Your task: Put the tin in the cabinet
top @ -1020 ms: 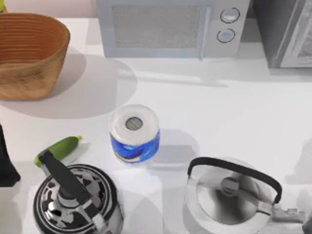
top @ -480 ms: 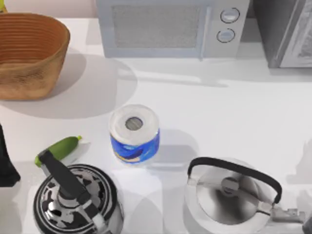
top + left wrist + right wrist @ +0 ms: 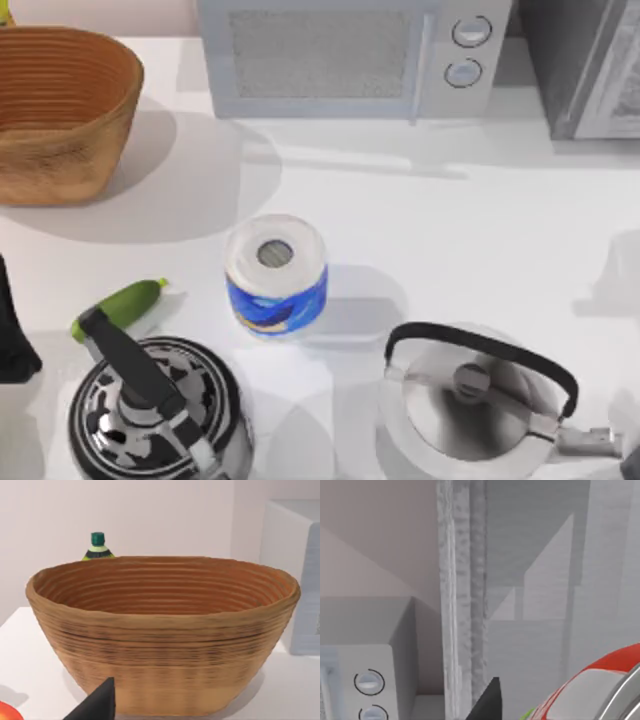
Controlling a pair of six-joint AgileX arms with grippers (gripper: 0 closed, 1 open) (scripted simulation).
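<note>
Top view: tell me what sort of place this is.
Most likely a rendered kitchen counter: a microwave stands at the back of a white table, two kettles stand at the front, and a woven basket and a paper roll are also there.

The basket (image 3: 60,110) sits on the table (image 3: 480,230) in the upper left of the top view. The microwave (image 3: 350,55) stands along the top edge, and the cabinet (image 3: 590,65) is in the upper right corner beside it. The paper roll (image 3: 276,274) stands upright near the middle. A cucumber (image 3: 120,308) lies to its left. One kettle (image 3: 150,410) is at the lower left, just below the cucumber. Another kettle (image 3: 480,400) is at the lower right
</note>
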